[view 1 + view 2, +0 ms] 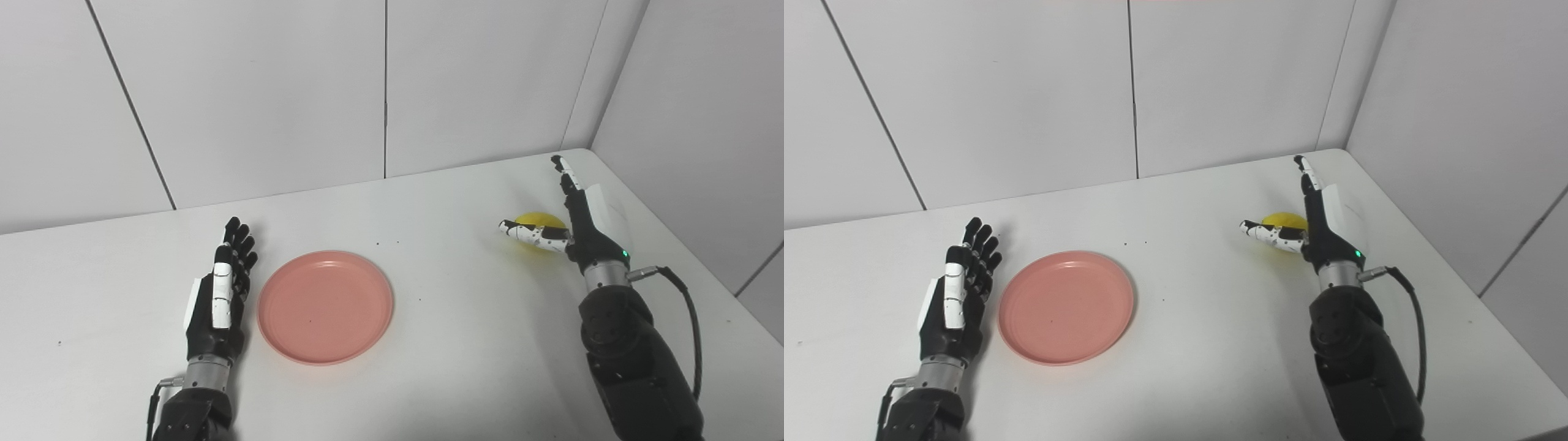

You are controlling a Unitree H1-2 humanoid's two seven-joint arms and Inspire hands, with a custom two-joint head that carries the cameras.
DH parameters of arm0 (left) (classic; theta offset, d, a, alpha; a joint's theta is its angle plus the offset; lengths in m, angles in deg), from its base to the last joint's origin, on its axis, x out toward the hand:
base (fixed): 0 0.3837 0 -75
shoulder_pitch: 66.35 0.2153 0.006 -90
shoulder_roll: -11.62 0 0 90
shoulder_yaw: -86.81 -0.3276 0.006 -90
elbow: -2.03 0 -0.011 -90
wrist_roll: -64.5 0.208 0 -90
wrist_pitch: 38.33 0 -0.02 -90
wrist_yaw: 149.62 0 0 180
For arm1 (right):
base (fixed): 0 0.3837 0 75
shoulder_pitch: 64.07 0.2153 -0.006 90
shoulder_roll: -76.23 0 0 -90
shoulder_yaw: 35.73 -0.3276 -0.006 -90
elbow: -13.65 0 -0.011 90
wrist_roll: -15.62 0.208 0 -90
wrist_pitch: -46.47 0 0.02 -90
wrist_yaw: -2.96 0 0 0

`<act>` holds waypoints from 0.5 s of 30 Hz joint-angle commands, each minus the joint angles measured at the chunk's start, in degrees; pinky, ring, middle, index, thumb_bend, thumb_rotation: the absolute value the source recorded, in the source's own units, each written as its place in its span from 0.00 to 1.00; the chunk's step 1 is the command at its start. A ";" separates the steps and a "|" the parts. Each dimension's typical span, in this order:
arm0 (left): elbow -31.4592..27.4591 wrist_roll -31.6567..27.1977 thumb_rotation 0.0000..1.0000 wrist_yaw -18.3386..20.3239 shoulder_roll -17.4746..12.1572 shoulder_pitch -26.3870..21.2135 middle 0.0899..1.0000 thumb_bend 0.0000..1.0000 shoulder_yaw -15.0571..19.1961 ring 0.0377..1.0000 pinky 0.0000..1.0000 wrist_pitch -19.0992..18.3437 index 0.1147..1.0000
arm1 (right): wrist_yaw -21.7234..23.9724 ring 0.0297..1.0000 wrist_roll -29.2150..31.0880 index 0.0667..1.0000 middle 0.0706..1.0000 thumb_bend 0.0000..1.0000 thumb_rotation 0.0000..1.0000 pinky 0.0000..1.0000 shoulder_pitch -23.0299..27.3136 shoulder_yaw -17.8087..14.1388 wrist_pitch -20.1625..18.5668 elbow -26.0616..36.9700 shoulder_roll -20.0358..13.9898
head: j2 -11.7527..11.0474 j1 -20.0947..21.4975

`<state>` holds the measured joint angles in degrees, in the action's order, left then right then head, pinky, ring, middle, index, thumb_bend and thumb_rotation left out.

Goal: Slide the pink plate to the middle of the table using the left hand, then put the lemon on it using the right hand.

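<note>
The left hand [219, 300] lies on the table [465, 343] at roughly 9 o'clock of the pink plate [325, 306], just beside its rim. Its fingers are extended and slightly spread, and it holds nothing. Whether the hand touches the rim cannot be confirmed from either view.

The pink plate rests flat and empty, somewhat toward 9 o'clock of the table's centre. The slide appears largely complete or near its end; a small further displacement toward 3 o'clock may remain.

The right hand [579, 214] stands on edge near the far right corner of the table, fingers extended toward 12 o'clock and the thumb spread toward 9 o'clock. It is not closed on anything. The lemon [539, 222] sits on the table at about 9 o'clock of the palm, partly hidden behind the thumb, and well apart from the plate.

Remaining work, by judgement: close the right hand on the lemon, carry it toward 9 o'clock, and set it on the plate.
</note>
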<state>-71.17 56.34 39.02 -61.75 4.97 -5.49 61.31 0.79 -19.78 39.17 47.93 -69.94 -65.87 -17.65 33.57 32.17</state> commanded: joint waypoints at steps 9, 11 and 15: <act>-0.09 -0.74 1.00 1.48 -1.26 0.74 1.00 0.70 0.38 1.00 1.00 0.58 1.00 | 3.90 0.88 -1.85 0.91 0.91 0.86 0.35 0.77 4.40 -0.70 -0.46 -3.07 -2.42 | 0.04 0.91; -0.22 -0.95 1.00 1.75 -1.43 0.79 1.00 0.70 0.41 1.00 1.00 0.46 1.00 | 4.75 0.88 -2.27 0.91 0.91 0.86 0.34 0.77 4.94 -0.74 -0.47 -3.93 -2.38 | 0.06 1.12; 0.20 -1.41 1.00 2.17 -1.57 0.70 1.00 0.70 0.54 1.00 1.00 1.16 1.00 | 6.99 0.89 -3.30 0.90 0.91 0.86 0.32 0.82 5.96 -1.33 -0.48 -5.56 -1.99 | 0.17 1.15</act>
<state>-71.45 55.51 40.23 -62.46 5.02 -5.38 61.26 7.49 -22.00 42.76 47.33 -70.60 -72.32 -18.68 33.66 33.40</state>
